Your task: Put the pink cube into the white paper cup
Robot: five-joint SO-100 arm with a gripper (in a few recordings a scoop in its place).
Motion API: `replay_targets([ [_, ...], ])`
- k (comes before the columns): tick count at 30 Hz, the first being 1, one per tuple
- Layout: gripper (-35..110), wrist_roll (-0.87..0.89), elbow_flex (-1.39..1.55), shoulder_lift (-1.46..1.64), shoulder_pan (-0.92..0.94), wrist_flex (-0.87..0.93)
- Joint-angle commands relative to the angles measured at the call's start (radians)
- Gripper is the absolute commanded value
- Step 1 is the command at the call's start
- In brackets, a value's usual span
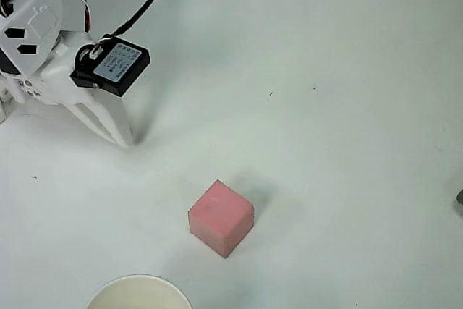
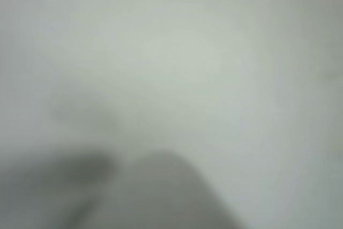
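In the overhead view the pink cube (image 1: pixel 221 217) sits on the white table, slightly below the middle, turned corner-on. Only the top arc of the white paper cup (image 1: pixel 138 285) shows, at the bottom edge, left of and below the cube. My white gripper (image 1: pixel 124 138) is at the upper left, well away from the cube. Its two fingers meet at the tip, shut with nothing in them. The wrist view is blurred: pale table and a dim grey finger (image 2: pixel 166 197) at the bottom.
The white arm body (image 1: pixel 32 34) with its black servo (image 1: pixel 112 66) and a black cable fills the top left corner. A small dark object (image 1: pixel 460 197) touches the right edge. The white table (image 1: pixel 347 106) stretches right of the arm.
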Motion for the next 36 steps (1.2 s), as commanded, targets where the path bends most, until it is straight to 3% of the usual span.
replay_targets([
  [1,0,0.006,-0.055,0.011,-0.009,-0.034],
  [7,0,-0.026,-0.198,-0.109,0.031,-0.038],
  [19,0,-0.129,-0.653,-0.756,0.071,-0.170],
  [28,0,-0.144,-0.738,-0.902,0.087,-0.319],
  [36,5,-0.192,-0.963,-1.215,0.087,-0.319],
])
